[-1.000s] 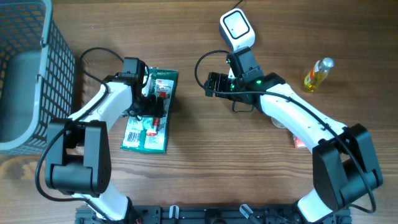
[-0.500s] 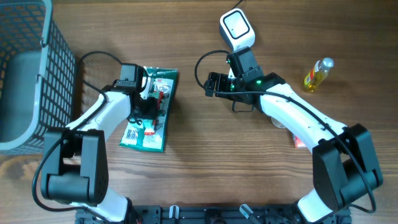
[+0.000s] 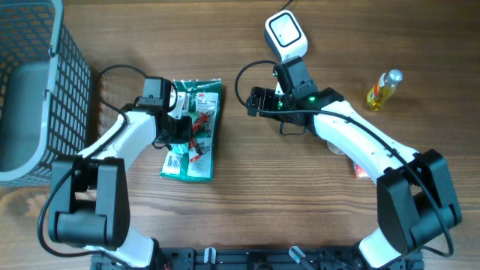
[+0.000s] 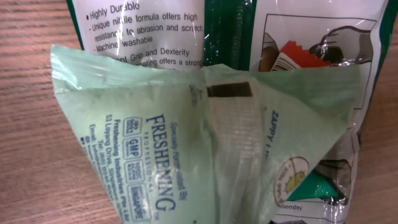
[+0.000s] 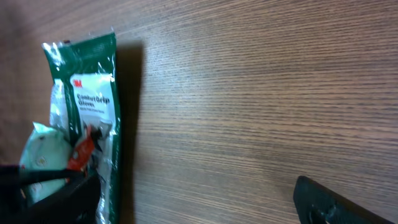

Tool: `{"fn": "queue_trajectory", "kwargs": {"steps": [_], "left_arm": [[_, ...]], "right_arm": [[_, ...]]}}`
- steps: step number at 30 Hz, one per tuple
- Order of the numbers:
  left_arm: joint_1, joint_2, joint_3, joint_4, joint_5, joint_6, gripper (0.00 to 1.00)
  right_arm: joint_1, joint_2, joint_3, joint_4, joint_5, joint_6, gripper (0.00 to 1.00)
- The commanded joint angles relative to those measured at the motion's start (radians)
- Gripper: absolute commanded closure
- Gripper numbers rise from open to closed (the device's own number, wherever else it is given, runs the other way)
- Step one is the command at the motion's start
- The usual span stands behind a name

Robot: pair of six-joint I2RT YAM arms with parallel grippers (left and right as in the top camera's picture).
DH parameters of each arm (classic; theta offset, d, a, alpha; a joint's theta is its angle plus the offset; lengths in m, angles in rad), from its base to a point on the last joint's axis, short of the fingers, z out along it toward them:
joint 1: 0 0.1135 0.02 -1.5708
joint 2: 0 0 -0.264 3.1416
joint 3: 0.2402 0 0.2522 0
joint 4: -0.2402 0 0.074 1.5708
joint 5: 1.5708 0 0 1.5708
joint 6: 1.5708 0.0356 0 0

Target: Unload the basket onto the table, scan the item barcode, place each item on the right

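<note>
The left arm (image 3: 124,139) is pinching its jaws together on the pale green plastic pouch (image 4: 143,155), which is lying atop the dark green glove packet (image 3: 202,101) on the wooden worktop (image 3: 247,195), long axis running fore-and-aft. To its right, the right arm (image 3: 352,139) is holding its jaws apart near the white handheld scanner (image 3: 285,34).

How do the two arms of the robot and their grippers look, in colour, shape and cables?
Both arms are alike. The left arm and the right arm have smooth white link shells joined by chunky black joint housings. The left gripper and the right gripper are black. A thin black cable loops near each wrist, and a small green light glows on the right wrist.
</note>
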Motion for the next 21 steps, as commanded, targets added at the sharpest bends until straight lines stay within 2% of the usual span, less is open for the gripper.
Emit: {"fn": "queue_trajectory", "kwargs": {"steps": [1,8,10,13,21], "left_arm": [[-0.010,-0.069,-0.035,-0.020,0.027,-0.054,0.96],[-0.010,-0.104,-0.037,-0.031,0.021,-0.138,0.96],[-0.010,-0.104,-0.037,-0.019,-0.040,-0.162,0.96],[-0.010,-0.104,-0.037,-0.005,-0.132,-0.163,0.96],[-0.018,-0.092,-0.039,0.024,-0.138,-0.148,0.96]], "right_arm": [[0.002,0.015,-0.001,0.003,-0.006,0.111,0.00],[0.002,0.015,-0.001,-0.052,-0.052,0.132,0.00],[0.002,0.015,-0.001,-0.065,-0.051,0.131,0.00],[0.002,0.015,-0.001,-0.082,-0.051,0.121,0.00],[0.002,0.015,-0.001,-0.127,-0.051,0.123,0.00]]}}
